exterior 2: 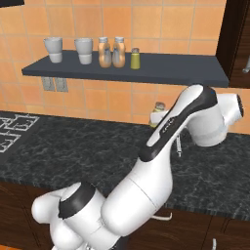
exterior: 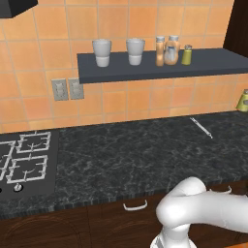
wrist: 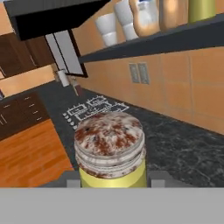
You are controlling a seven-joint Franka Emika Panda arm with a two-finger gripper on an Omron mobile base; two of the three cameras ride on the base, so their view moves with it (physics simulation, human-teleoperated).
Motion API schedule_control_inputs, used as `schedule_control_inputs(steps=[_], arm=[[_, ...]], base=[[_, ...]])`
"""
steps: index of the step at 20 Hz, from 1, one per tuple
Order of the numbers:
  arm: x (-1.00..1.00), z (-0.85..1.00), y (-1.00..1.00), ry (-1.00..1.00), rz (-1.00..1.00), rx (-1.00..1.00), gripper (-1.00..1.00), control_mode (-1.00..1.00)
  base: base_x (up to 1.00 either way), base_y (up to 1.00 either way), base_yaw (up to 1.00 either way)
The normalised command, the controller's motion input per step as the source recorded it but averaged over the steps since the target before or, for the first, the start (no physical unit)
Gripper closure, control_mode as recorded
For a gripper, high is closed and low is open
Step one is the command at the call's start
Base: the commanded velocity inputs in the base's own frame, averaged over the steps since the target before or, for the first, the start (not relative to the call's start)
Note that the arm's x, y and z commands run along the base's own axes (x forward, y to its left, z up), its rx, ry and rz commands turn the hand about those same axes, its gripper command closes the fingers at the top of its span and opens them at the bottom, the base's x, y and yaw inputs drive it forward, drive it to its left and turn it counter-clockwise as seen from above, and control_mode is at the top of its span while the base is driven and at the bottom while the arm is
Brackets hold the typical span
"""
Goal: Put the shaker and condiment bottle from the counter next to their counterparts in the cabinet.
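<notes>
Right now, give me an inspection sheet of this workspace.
Surface: black marbled counter, stove burners at its left end.
Job's things: shaker between the fingers, near the counter's right end; condiment bottle on the cabinet beside the fat bottle and second shaker.
Clutter: two white cups on the shelf; a thin utensil on the counter.
Grippers: gripper shut on shaker.
Cables: nothing seen.
Surroundings: orange tiles, wall outlets, dark wood drawers below.
</notes>
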Motion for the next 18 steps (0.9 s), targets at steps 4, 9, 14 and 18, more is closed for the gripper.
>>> schedule_control_inputs(steps=[4, 9, 14, 18], arm=[[-0.14, 0.59, 0.30, -0.11, -0.09, -0.01, 1.00, -1.00], [-0.02, 0.49, 0.75, -0.05, -0.02, -0.19, 1.00, -1.00], [0.13, 1.00, 0.88, -0.18, -0.17, -0.27, 1.00, -1.00], [0.22, 0.13, 0.18, 0.00, 0.00, 0.00, 1.00, -1.00]], base=[[0.00, 0.00, 0.00], [0.00, 0.00, 0.00], [0.00, 0.00, 0.00], [0.00, 0.00, 0.00]])
